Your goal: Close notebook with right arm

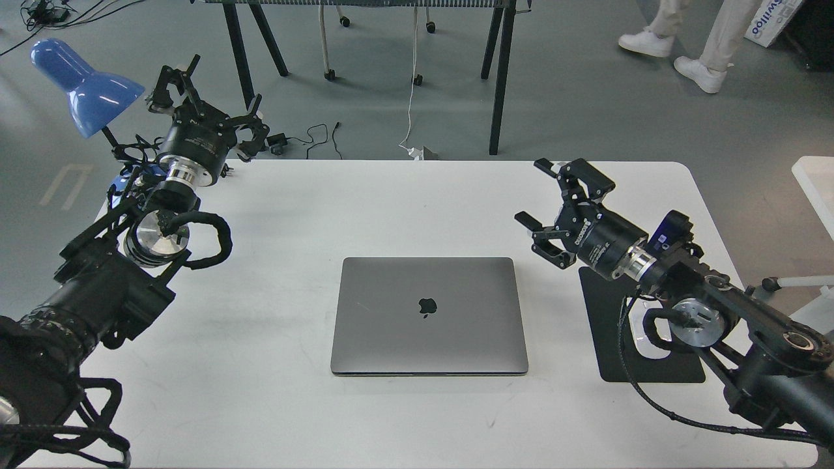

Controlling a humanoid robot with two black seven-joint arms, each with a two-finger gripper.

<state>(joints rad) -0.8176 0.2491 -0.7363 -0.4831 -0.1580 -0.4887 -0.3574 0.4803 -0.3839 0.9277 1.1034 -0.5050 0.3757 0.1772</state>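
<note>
Flatly shut, smooth grey-metal notebook [429, 315].

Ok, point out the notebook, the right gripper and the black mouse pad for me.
notebook [429, 316]: head view, middle of its closed grey lid, beside the logo.
right gripper [544, 198]: head view, open gap midway between its fingertips.
black mouse pad [603, 312]: head view, bare left part beside the arm.
</note>
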